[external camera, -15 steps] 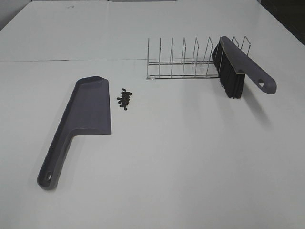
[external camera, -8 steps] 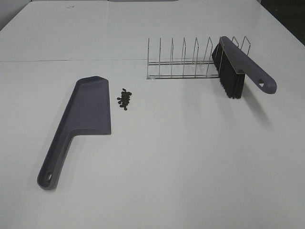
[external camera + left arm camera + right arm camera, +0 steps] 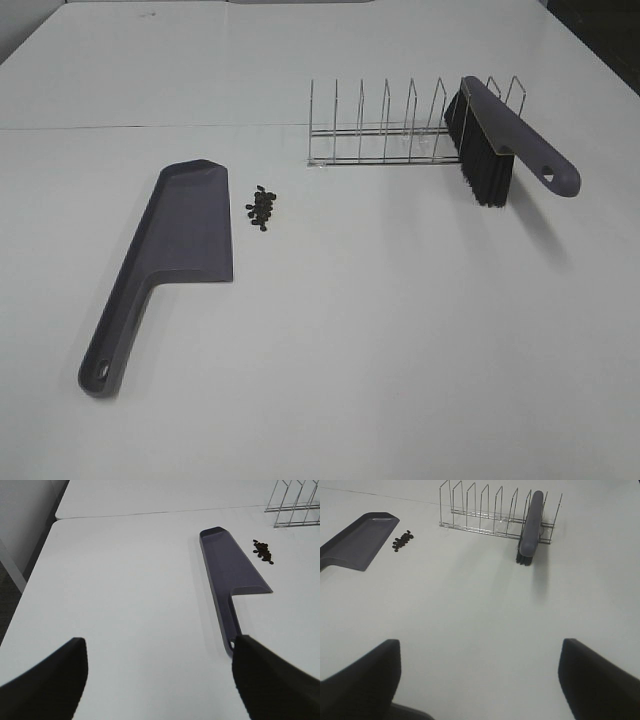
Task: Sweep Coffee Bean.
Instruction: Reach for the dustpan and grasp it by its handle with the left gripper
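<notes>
Here the left gripper [image 3: 159, 641] and right gripper [image 3: 480, 642] both hang splayed wide and empty over the table [image 3: 400, 350], the coffee bean cluster [image 3: 262, 208] lying just beside the grey dustpan [image 3: 185, 235], well apart from the brush [image 3: 495, 140] in the wire rack [image 3: 385, 130].

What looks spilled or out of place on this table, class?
The coffee beans lie spilled in a small loose cluster on the bare table, right beside the grey dustpan but not in it. The brush leans in the wire rack, bristles down, handle jutting past its end.
</notes>
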